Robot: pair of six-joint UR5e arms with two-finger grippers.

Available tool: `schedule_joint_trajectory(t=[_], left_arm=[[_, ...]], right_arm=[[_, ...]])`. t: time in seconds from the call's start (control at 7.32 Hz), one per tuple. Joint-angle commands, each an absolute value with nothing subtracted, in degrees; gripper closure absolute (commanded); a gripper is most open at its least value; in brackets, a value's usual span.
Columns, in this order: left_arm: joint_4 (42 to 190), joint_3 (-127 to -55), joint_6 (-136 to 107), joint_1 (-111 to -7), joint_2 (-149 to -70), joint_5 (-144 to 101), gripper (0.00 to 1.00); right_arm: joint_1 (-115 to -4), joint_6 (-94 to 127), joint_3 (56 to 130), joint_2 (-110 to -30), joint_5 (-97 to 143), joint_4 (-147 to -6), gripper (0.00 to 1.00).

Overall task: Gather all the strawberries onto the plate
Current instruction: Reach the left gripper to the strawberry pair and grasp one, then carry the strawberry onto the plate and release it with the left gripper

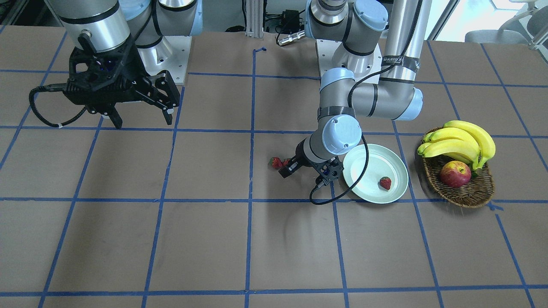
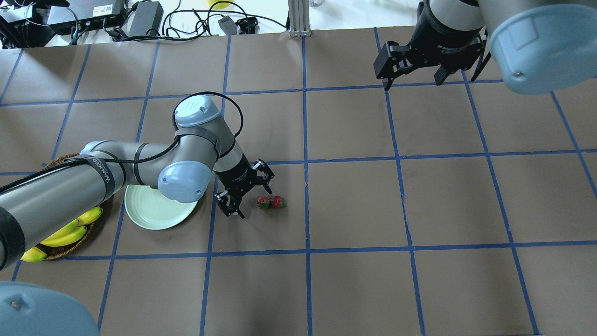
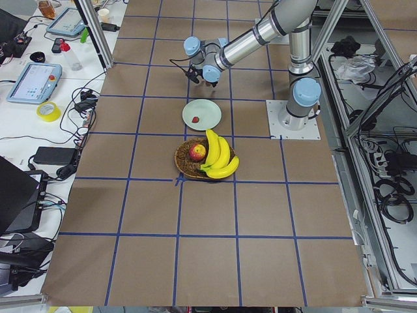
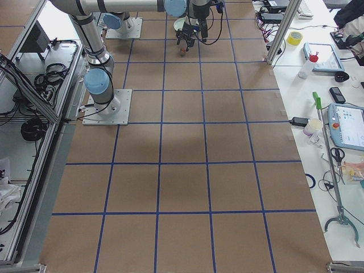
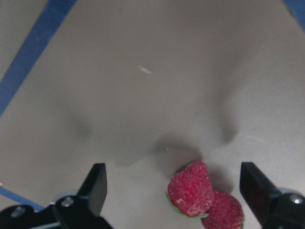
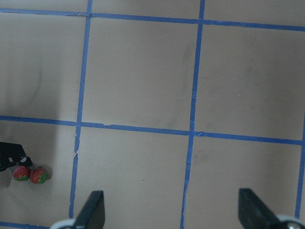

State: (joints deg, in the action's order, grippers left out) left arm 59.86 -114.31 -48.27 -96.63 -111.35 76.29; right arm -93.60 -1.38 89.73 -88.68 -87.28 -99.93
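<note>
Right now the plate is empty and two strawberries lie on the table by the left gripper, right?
Not quite: the plate holds one strawberry, clear in the front-facing view. The other two strawberries do lie on the table by the left gripper.

One red strawberry point(image 1: 385, 183) lies in the pale mint plate point(image 1: 370, 162); two more strawberries point(image 2: 278, 202) (touching, green caps showing) lie nearby outside it.

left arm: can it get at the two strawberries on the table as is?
Probably yes. The left gripper is open and low beside the strawberries, with nothing between them. The strawberries touch, so closing on one may nudge the other.
</note>
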Motion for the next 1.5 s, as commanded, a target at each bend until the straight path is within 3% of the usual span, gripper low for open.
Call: schedule_joint_trajectory(t=[0.0,0.14,0.27,0.41,0.82,1.37], left_arm=[[59.94,-114.87,-48.16,-96.94,-111.36,76.20,0.16],[59.94,-114.87,-48.25,-96.94,-111.36,76.03,0.64],[59.94,-114.79,-47.64,-96.94,-111.36,76.03,0.87],[59.94,-114.70,-46.59,-96.94,-111.27,76.11,1.00],[59.94,-114.00,-43.43,-96.77,-110.48,76.72,1.00],[66.69,-104.17,-40.52,-94.24,-109.16,89.16,1.00]], right_arm=[[-93.60,-1.41,89.74,-88.68,-87.36,-99.93,0.00],[-93.60,-1.41,89.74,-88.77,-87.36,-99.93,0.00],[-93.60,-1.41,89.74,-88.68,-87.36,-100.02,0.00],[-93.60,-1.49,89.74,-88.77,-87.36,-99.93,0.00],[-93.60,-1.49,89.74,-88.77,-87.28,-99.93,0.00],[-93.60,-1.41,89.74,-88.68,-87.28,-99.93,0.00]])
